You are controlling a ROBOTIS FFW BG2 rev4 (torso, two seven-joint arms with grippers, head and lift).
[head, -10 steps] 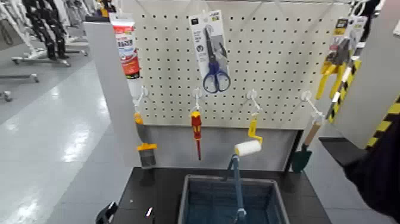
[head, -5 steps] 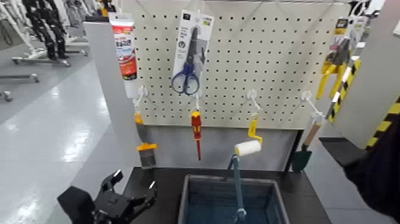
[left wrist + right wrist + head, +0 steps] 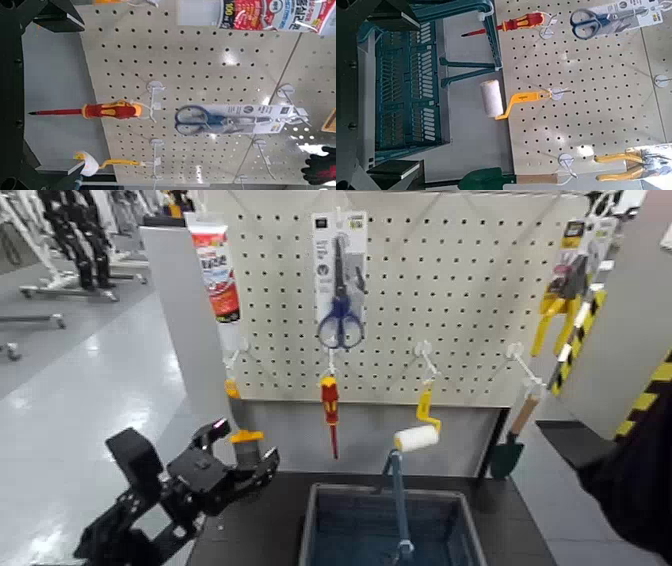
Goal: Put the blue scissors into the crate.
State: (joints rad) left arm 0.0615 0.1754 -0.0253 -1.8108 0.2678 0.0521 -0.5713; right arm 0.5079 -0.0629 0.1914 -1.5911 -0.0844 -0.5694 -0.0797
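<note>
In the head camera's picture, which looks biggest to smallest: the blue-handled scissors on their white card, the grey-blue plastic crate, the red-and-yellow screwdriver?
1. Grey-blue plastic crate
2. Blue-handled scissors on white card
3. Red-and-yellow screwdriver

The head view looked forward and down from above the dark counter [image 3: 262, 508], taking in the whole pegboard [image 3: 445, 300] and the crate [image 3: 388, 525]. The left wrist view faced the pegboard from nearer, turned sideways. The right wrist view, also sideways, caught the crate beside the board. Both wrist views shared the scissors [image 3: 208, 120] and the screwdriver [image 3: 111, 109] with the head view.
</note>
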